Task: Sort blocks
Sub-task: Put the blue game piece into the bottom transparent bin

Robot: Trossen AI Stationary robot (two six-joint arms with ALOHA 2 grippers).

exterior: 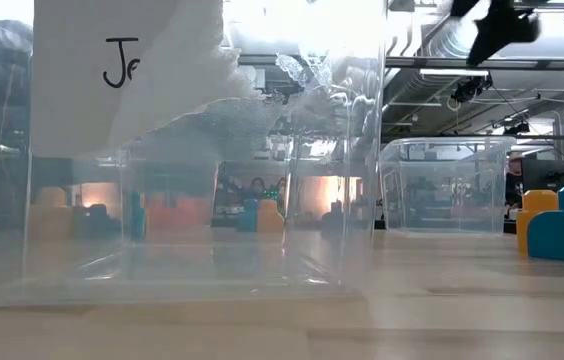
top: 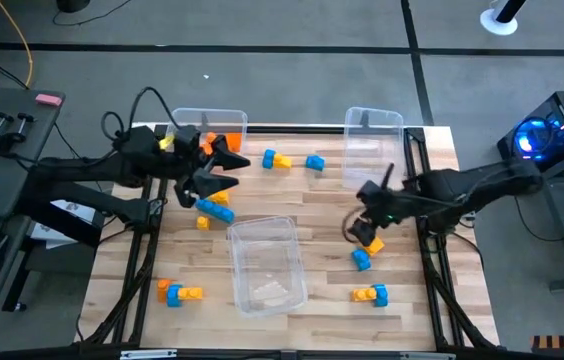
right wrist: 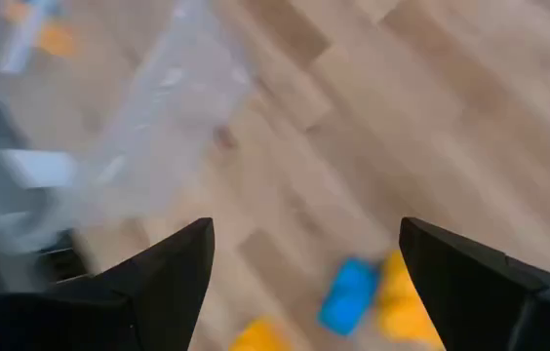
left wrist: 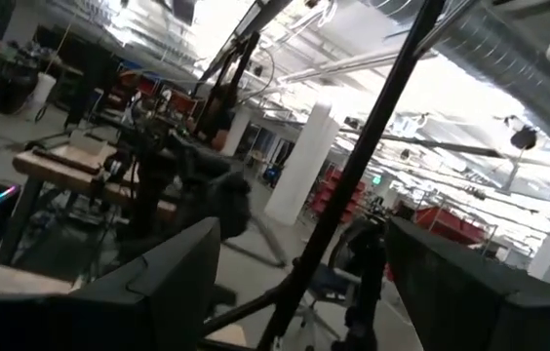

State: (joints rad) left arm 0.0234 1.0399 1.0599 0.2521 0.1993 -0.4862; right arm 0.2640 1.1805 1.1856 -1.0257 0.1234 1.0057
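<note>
Right pincer (top: 362, 232), jaws spread and empty, hangs over a yellow-and-blue block cluster (top: 364, 252) on the tabletop (top: 322, 200). Left pincer (top: 224, 170), also spread and empty, has orange-and-blue blocks (top: 214, 208) just below it.

3 clear bins (top: 265, 262) on the table; 6 block clusters (top: 370, 294) visible, orange, yellow, blue; 2 arms, 2 grippers, left gripper (top: 230, 170), right gripper (top: 360, 232).
</note>
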